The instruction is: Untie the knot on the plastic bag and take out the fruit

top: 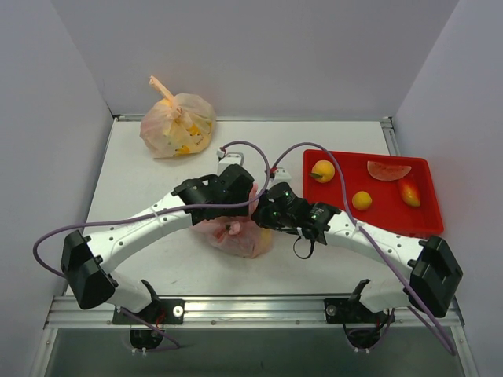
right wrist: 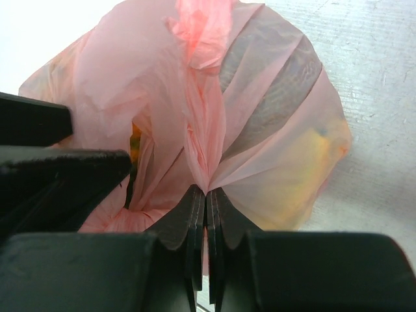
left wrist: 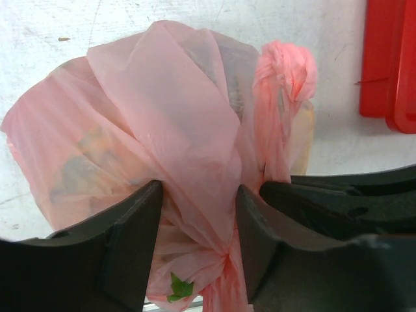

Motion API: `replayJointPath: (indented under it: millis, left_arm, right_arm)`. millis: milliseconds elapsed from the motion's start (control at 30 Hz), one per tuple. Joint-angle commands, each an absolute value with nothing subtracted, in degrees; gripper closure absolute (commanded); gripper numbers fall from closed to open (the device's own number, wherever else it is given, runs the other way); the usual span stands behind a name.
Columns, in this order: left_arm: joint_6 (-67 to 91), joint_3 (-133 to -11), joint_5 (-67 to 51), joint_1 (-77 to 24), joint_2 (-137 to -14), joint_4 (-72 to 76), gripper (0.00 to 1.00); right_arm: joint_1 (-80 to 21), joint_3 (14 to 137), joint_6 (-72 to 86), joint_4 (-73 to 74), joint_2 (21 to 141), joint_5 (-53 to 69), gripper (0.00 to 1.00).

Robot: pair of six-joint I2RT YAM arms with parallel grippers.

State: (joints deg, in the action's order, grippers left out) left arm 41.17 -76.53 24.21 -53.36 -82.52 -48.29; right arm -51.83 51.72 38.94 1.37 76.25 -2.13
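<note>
Walls (top: 251,55) of grey enclose white table (top: 149,177) bearing plastic bag (top: 242,237).

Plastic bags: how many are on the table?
2. The pink bag lies at the table's middle; the orange bag sits at its far left corner. No other shows, though one could be hidden.

**Robot lab test cell**

Looks like a robotics lab bench setup. White table (top: 157,177) boxed in on 3 sides by plain pale panels (top: 259,55), i.e. a booth. Alu extrusion rail (top: 259,308) runs along the near edge w/ 2 white robot arms bolted on: left arm (top: 149,224) and right arm (top: 377,243). Purple cables (top: 245,144) loop loose over the arms. The rest is props: red plastic tray (top: 393,206) w/ toy fruit (top: 323,170), a pink bag (top: 240,236) and an orange bag (top: 178,126), both tied.
</note>
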Motion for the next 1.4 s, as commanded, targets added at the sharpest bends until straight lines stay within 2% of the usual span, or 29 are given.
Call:
replayJointPath:
  millis: [0,33,100,133,367,567,700,767,800,900,1100,1367]
  left_arm:
    - [43.85,-74.10,23.99,-52.91,-84.11,-45.00,0.44]
    - [44.21,-73.48,25.39,-51.87,-83.07,-45.00,0.63]
    - [44.30,-71.47,26.45,-49.93,-81.48,-44.39,0.83]
    - [44.21,-70.85,26.89,-47.66,-80.00,-44.21,1.00]
    - [40.08,-67.77,28.56,-36.33,-72.87,-42.28,1.00]
    - [37.18,-66.97,23.91,-28.57,-68.38,-42.10,1.00]
    - [37.26,-66.80,18.99,-28.39,-66.89,-41.31,1.00]
    - [37.61,-66.62,16.19,-28.39,-66.45,-41.22,1.00]
    - [38.66,-66.19,15.39,-28.48,-66.10,-41.22,1.00]
    - [40.86,-64.96,12.49,-28.56,-64.78,-40.17,1.00]
    - [43.76,-64.42,11.25,-29.79,-63.46,-39.99,1.00]
    - [45.17,-65.74,12.65,-31.46,-63.54,-40.52,1.00]
  right_arm:
    - [-52.03,50.98,38.67,-3.78,72.78,-2.81,1.00]
    - [-51.94,50.02,38.76,-3.87,72.34,-3.07,1.00]
    - [-51.07,48.87,39.20,-3.69,70.93,-3.43,1.00]
    - [-50.72,48.43,39.29,-3.60,70.41,-3.34,1.00]
    - [-44.48,43.86,40.96,-2.20,65.31,-2.73,1.00]
    - [-38.85,42.71,40.78,-1.41,62.32,-2.02,0.97]
    - [-38.67,45.61,39.81,-0.36,63.37,1.04,0.80]
    - [-39.02,47.72,39.73,-0.26,64.33,2.80,0.62]
    - [-39.20,48.25,39.29,-0.26,64.51,4.12,0.49]
    - [-42.00,51.06,37.28,-0.26,65.21,6.23,0.38]
    - [-49.92,57.74,29.53,-0.18,70.13,9.66,0.31]
    - [-58.09,62.40,27.33,-0.26,78.04,8.97,0.33]
